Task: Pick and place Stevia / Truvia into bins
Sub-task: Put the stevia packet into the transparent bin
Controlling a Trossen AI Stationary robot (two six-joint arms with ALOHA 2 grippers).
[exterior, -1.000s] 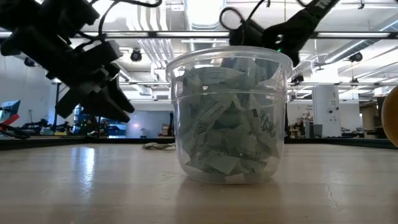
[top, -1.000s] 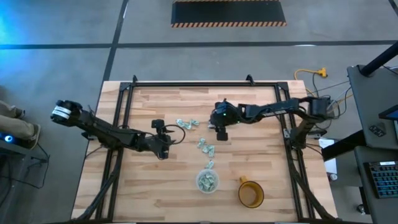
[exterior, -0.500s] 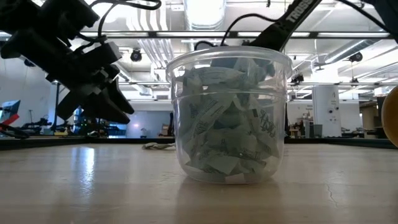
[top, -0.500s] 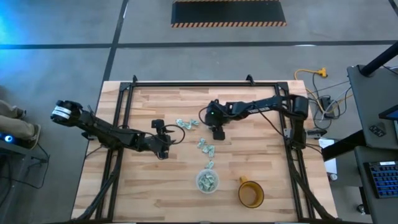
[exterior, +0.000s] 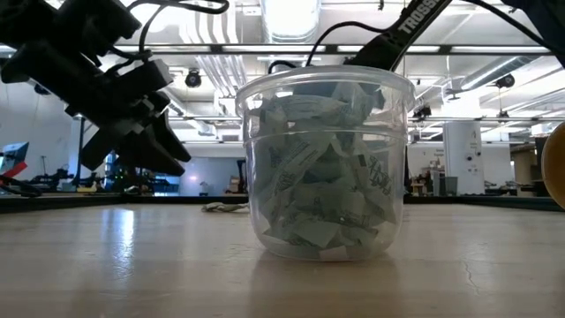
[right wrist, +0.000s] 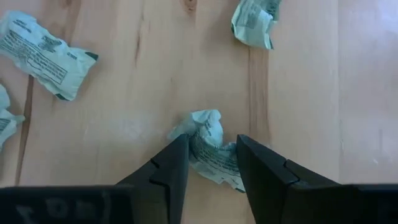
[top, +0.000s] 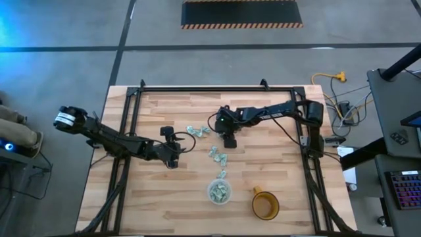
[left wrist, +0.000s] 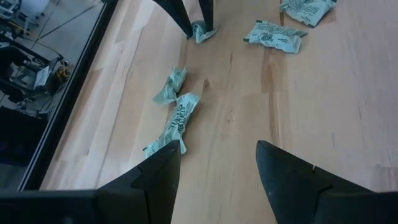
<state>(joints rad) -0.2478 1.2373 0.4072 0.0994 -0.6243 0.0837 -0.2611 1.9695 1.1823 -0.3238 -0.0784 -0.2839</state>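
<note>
Right gripper (right wrist: pixel 211 163) now pinches Stevia sachet (right wrist: pixel 208 149); print illegible.

Right tool (right wrist: pixel 211 163) pinching (tabletop), left tool (left wrist: pixel 217 171) agape

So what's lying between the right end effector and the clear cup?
In the high view, loose sachets lie on the wood between the right end effector and the cup.

Even overhead light falls on the worktop (top: pixel 164 204) with soft shadows; ceiling lamps (exterior: pixel 291 16) glare in the low view, the hall behind slightly blurred.
</note>
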